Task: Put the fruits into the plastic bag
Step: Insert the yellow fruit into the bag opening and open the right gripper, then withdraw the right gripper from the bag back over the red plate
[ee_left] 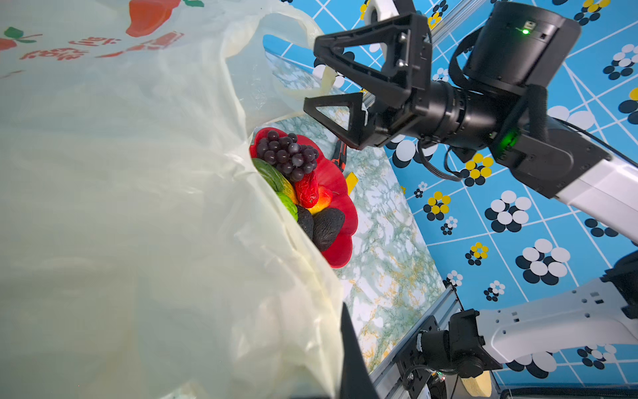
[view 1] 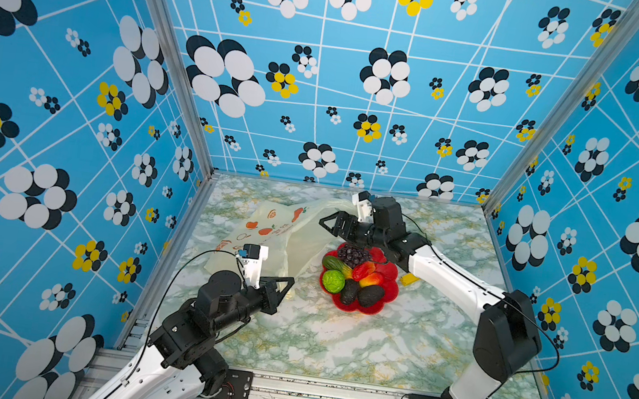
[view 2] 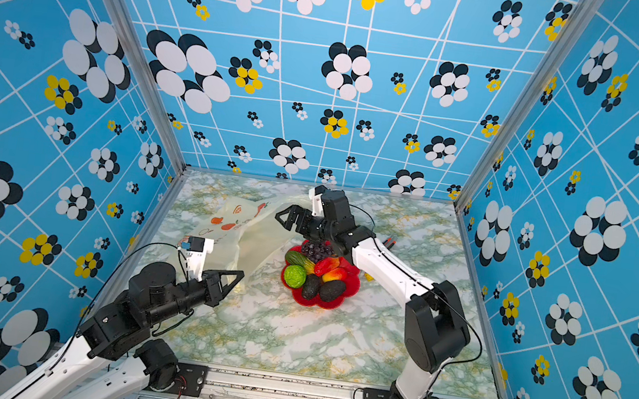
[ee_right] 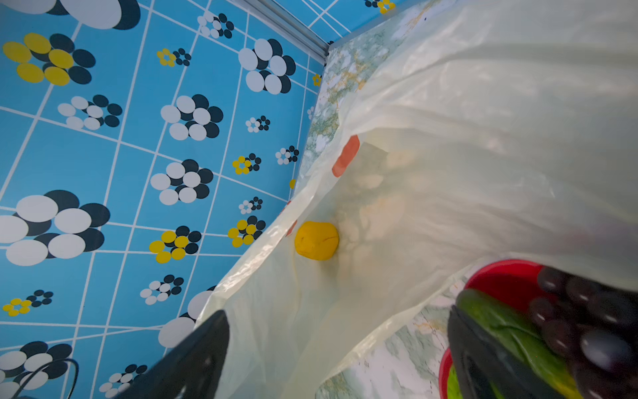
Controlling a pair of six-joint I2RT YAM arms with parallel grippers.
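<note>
Nearest the top camera runs the metal rail [view 1: 326, 392] that carries both arm bases, at the front edge of the marbled table [view 1: 333, 336].

Just past it, the left gripper [view 1: 289, 284] reaches toward the middle. Its fingers are pressed together on the near edge of the bag [view 1: 264, 222]. From the left wrist view the cream plastic [ee_left: 138, 207] fills most of the frame, and its edge runs down to the dark finger.

The bag lies on the left half of the table, print side up, with its mouth turned toward the plate [view 1: 390, 298].

The right gripper [ee_left: 310, 70] hangs over the bag's mouth, above the far rim of the plate. Its fingers stand spread wide with nothing between them.

One yellow fruit [ee_right: 316, 240] sits inside the bag, seen from the right wrist view.

The other fruits are heaped on the red plate, just right of the bag:
- grapes [view 1: 353, 254] at the far side
- a long green piece [view 1: 332, 263]
- a round green one [view 1: 333, 281]
- red-orange pieces [view 1: 366, 274]
- two dark ovals [view 1: 371, 295] at the near side

A yellow strip [view 1: 408, 279] lies on the table just beside the plate's right rim.
</note>
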